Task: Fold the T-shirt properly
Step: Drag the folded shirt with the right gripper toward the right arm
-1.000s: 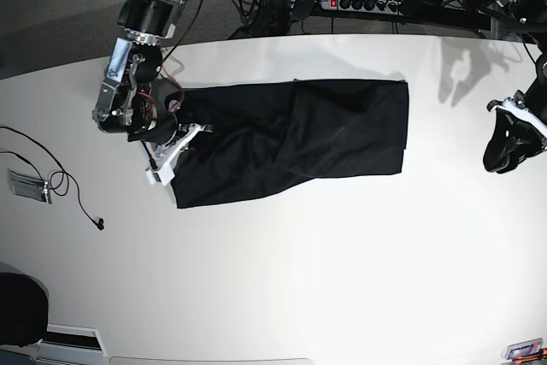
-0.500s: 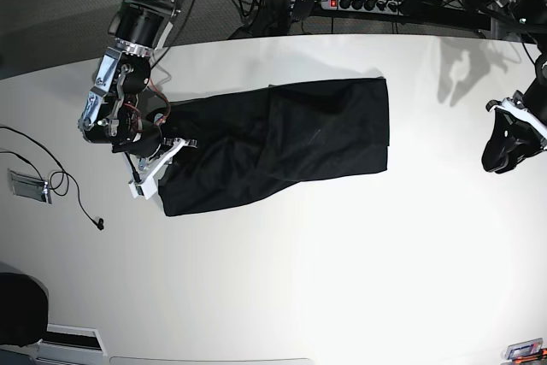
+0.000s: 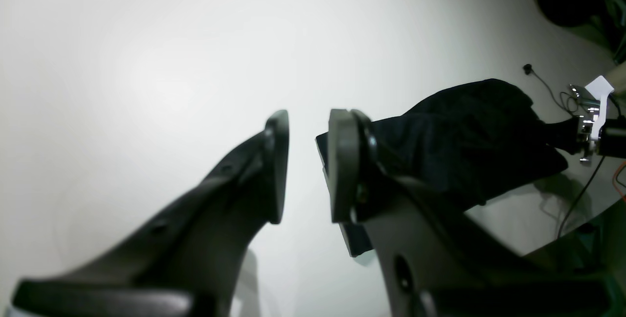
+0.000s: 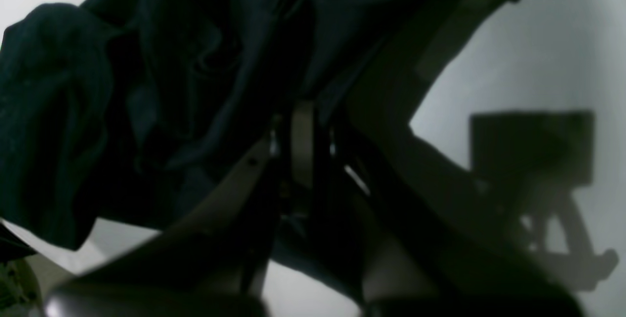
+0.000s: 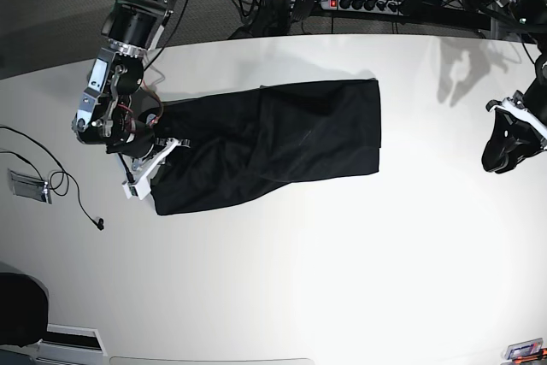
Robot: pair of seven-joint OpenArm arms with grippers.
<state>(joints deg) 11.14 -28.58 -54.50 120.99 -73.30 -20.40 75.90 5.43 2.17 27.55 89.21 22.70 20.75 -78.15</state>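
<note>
Right gripper (image 5: 152, 164), left of frame in base view, is clamped on the T-shirt's (image 5: 273, 143) left end. Shirt lies folded, upper center on the table (image 5: 342, 279). Left gripper (image 3: 307, 163) at right edge: jaws slightly apart, holding nothing.

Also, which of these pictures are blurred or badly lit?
Right wrist view: dark and soft, the T-shirt fills it, with a hard shadow on the table. Left wrist view: washed-out glare, the near end effector blurred. Base view: sharp, evenly lit.

Plain black T-shirt (image 5: 273, 143) on white table (image 5: 342, 262); thin black cable (image 5: 60, 181).
</note>
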